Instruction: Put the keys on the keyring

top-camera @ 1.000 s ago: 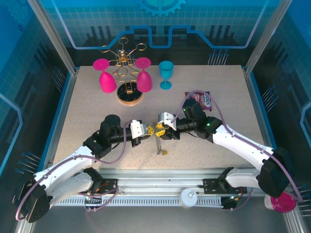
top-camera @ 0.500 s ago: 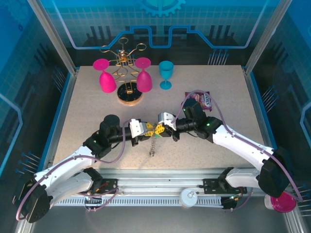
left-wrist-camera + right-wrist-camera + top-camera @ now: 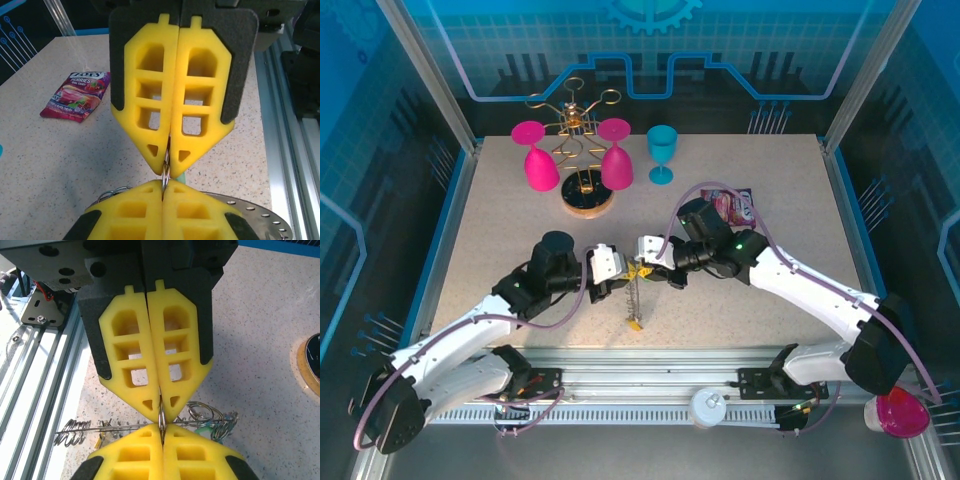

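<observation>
Over the table's middle my two grippers meet tip to tip. The left gripper [image 3: 619,271] and the right gripper [image 3: 646,268] are each shut on the same thin metal ring of the keyring [image 3: 633,270]. The left wrist view has that ring [image 3: 165,167] standing edge-on between my left gripper [image 3: 163,184] below and the right arm's fingers [image 3: 200,125] above. In the right wrist view the ring [image 3: 162,416] sits above my right gripper [image 3: 162,427]. Below hangs a coiled wire strand [image 3: 634,298] with a yellow-orange key [image 3: 636,323]. More wire rings [image 3: 205,414] and a green key [image 3: 203,431] lie behind.
At the back left stand a gold glass rack on a round wooden base [image 3: 588,200], two pink glasses [image 3: 541,165] and a teal glass [image 3: 662,150]. A candy packet [image 3: 735,204] lies right of centre. The metal rail [image 3: 650,375] runs along the near edge.
The right gripper has turned a little, the grippers' meeting point staying about the same. The hanging strand with the yellow-orange key has swung left.
</observation>
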`<state>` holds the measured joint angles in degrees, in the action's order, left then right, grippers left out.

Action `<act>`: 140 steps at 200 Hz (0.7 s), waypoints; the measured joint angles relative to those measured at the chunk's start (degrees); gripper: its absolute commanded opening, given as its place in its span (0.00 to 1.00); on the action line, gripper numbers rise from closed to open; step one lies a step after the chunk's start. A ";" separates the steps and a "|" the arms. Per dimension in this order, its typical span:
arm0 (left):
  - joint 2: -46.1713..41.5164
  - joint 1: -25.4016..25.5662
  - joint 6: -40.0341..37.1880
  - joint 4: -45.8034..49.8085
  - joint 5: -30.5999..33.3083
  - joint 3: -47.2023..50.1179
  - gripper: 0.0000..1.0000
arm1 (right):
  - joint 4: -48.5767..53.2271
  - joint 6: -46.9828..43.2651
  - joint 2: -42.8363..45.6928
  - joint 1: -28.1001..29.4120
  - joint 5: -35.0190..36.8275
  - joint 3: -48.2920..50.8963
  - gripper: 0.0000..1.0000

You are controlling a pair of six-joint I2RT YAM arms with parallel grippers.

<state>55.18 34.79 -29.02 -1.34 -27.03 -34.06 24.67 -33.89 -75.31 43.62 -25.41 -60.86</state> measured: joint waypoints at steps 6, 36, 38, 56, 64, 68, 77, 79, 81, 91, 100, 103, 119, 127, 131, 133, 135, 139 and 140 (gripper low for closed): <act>0.00 0.00 -0.02 -0.02 -0.04 0.00 0.00 | 0.02 0.33 0.00 0.00 0.07 0.00 0.15; -0.66 0.00 -0.02 -1.55 -0.02 0.72 0.00 | -2.97 5.20 1.57 -1.60 -0.96 1.25 0.36; -0.81 0.00 -0.02 -1.79 -0.02 0.87 0.00 | -3.23 5.38 1.77 -1.79 -1.11 1.36 0.37; -2.16 0.00 -0.02 -3.52 0.00 2.45 0.00 | -4.72 8.83 4.44 -4.42 -2.19 3.28 0.38; -2.62 0.00 -0.02 -4.13 0.00 2.91 0.00 | -5.03 9.84 5.46 -5.07 -2.45 4.07 0.38; -2.78 0.00 -0.04 -4.52 0.00 3.10 0.00 | -5.03 10.25 5.84 -5.20 -2.62 4.37 0.38; -2.99 0.00 -0.04 -4.98 0.00 3.32 0.00 | -4.98 11.15 6.45 -5.22 -3.28 4.92 0.38; -3.02 0.00 -0.04 -5.09 0.00 3.37 0.00 | -4.98 11.28 6.56 -5.22 -3.48 5.03 0.38; -3.04 0.00 -0.04 -5.22 0.00 3.37 0.00 | -5.01 11.50 6.62 -5.22 -3.63 5.07 0.38; -3.08 0.00 -0.04 -5.55 0.00 3.39 0.00 | -5.14 12.41 6.73 -5.20 -4.55 5.38 0.39; -3.08 0.00 -0.04 -5.92 0.00 3.41 0.00 | -5.29 13.27 6.73 -5.20 -5.31 5.55 0.39; -3.08 0.00 -0.04 -6.05 0.00 3.41 0.00 | -5.33 13.55 6.73 -5.20 -5.53 5.62 0.39; -3.08 0.00 -0.07 -6.67 0.00 3.41 0.00 | -5.64 14.62 6.73 -5.16 -6.73 5.77 0.38; -3.08 0.00 -0.04 -6.84 0.00 3.41 0.00 | -5.95 15.06 6.71 -5.11 -7.15 5.77 0.37; -3.08 0.00 -0.07 -6.91 0.00 3.41 0.00 | -6.19 15.19 6.71 -5.09 -7.28 5.79 0.36; -3.08 0.00 -0.04 -6.93 0.00 3.41 0.00 | -6.21 15.32 6.71 -5.07 -7.37 5.79 0.36; -3.08 0.00 -0.04 -6.95 0.00 3.41 0.00 | -6.32 15.39 6.71 -5.07 -7.45 5.79 0.36; -3.08 0.00 -0.04 -7.02 0.00 3.41 0.00 | -6.47 15.58 6.67 -5.05 -7.67 5.79 0.35; -3.08 0.00 -0.07 -7.04 0.00 3.41 0.00 | -6.51 15.69 6.64 -5.05 -7.72 5.79 0.35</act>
<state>52.10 34.79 -29.08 -8.38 -27.03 -30.65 18.15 -18.20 -68.66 38.57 -33.12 -55.07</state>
